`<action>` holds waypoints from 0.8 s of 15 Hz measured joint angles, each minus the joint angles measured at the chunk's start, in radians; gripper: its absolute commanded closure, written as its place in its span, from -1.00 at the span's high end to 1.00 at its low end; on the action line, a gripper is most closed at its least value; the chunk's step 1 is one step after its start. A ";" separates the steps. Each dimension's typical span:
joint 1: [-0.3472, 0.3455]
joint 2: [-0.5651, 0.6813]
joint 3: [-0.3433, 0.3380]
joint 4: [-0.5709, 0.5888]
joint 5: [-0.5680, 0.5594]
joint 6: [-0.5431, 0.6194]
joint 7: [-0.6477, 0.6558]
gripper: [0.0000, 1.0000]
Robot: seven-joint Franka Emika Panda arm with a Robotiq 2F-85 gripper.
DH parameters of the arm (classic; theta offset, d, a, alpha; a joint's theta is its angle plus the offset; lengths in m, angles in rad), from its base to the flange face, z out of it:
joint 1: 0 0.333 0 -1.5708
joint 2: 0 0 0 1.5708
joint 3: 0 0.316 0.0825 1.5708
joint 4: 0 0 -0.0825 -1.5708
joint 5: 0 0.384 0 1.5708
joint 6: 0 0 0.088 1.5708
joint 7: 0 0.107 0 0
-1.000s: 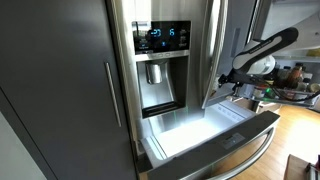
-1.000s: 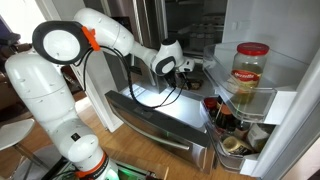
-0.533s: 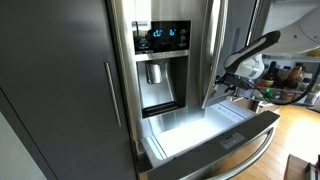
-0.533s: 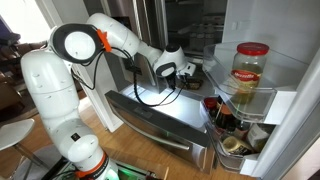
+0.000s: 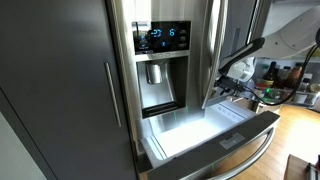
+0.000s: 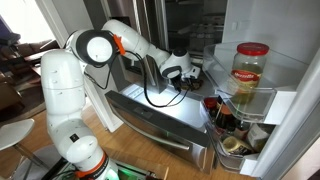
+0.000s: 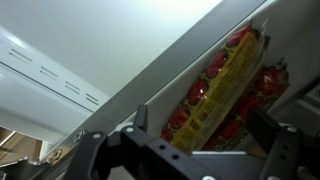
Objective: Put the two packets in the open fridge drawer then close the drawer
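Wrist view: released jaws are hovering wide apart; the yellow-and-red packet (image 7: pixel 215 90) is lying straight ahead between them, its long axis slanting lower left to upper right

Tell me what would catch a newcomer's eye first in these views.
The wide fridge drawer stands pulled out at the bottom, its white inside brightly lit. Above it the white arm reaches in, and its open gripper faces the yellow-and-red packets right of centre in the wrist view. A big red-lidded jar sits on the door shelf.
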 measured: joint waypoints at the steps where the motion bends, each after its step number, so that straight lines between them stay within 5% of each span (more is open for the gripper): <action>1: -0.005 0.019 0.005 0.019 0.000 -0.002 0.000 1.00; 12: -0.073 0.137 0.127 0.168 0.057 -0.004 -0.074 1.00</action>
